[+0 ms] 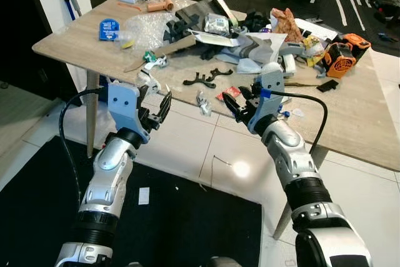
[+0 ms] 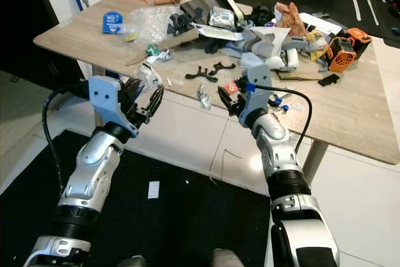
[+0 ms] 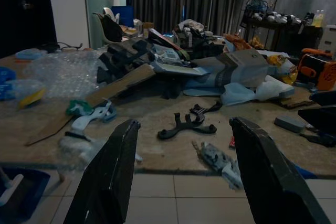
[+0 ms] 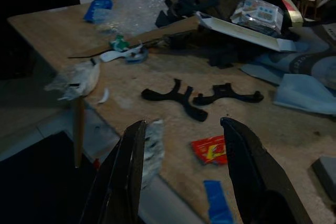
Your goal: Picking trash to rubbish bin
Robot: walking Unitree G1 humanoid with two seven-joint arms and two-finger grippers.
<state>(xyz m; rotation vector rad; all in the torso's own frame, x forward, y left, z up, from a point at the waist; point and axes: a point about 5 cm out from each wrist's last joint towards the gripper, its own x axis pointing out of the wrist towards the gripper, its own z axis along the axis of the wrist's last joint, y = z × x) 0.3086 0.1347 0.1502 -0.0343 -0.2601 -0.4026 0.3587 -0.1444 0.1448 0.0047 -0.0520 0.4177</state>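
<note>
1. Both tools are raised in front of a cluttered wooden table (image 1: pixel 356 123). The left tool (image 1: pixel 157 109) hovers just off the table's near edge with its two black fingers spread apart, holding nothing.
2. At the same edge, further right, the right tool (image 1: pixel 237 105) has its fingers apart too, and they are empty.
3. Between the two tools, a crumpled clear plastic wrapper (image 1: pixel 202 102) lies at the very edge of the table. In the right wrist view it sits just beside one finger (image 4: pixel 123 177).
4. A small red packet (image 4: pixel 211 148) lies on the table close to the right tool, with a strip of blue tape (image 4: pixel 215 200) near it.
5. Two flat black plastic brackets (image 1: pixel 206 78) lie a little further in on the table.
6. Behind them is a heap of clutter: bubble wrap (image 1: pixel 147 29), grey and white packaging (image 1: pixel 262 48), and an orange fan (image 1: pixel 340 57) toward the right.
7. Near the left tool, another bit of clear plastic (image 4: pixel 76 80) sits on the table's edge.
8. White tiles (image 1: pixel 187 136) and a black mat (image 1: pixel 187 223) cover the floor below.
</note>
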